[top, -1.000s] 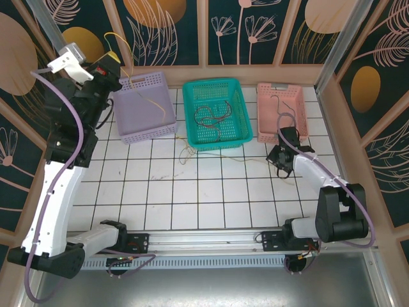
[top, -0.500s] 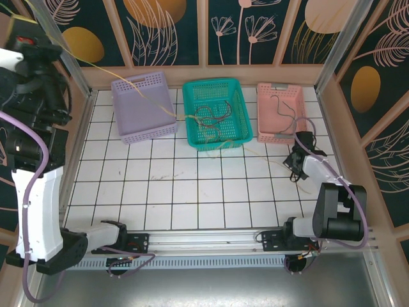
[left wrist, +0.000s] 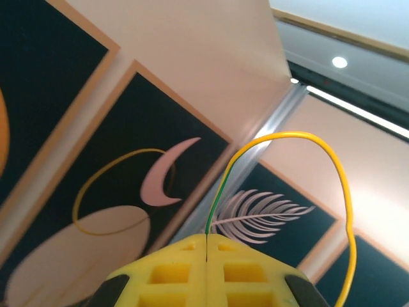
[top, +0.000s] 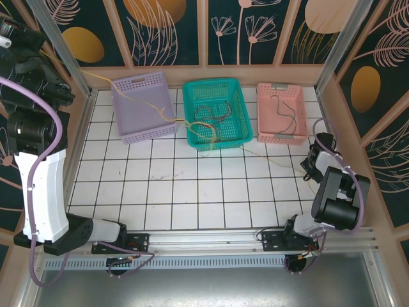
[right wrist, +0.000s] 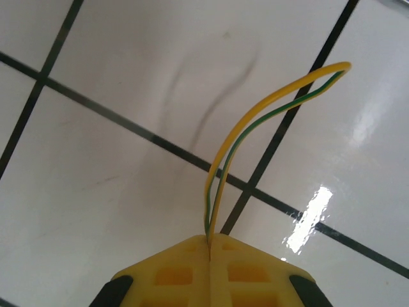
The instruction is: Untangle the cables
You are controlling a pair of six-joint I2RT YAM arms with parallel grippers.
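Your left fingers clamp the yellow cable. Your right fingers clamp it too, near the surface.

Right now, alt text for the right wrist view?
The right pincer, shut, pinches a yellow-green cable that loops up and to the right. Behind it, a glossy white tiled table with dark grout lines.

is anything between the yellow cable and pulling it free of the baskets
Yes: at the teal basket's front edge, the yellow-green cable is bunched up in its own loops.
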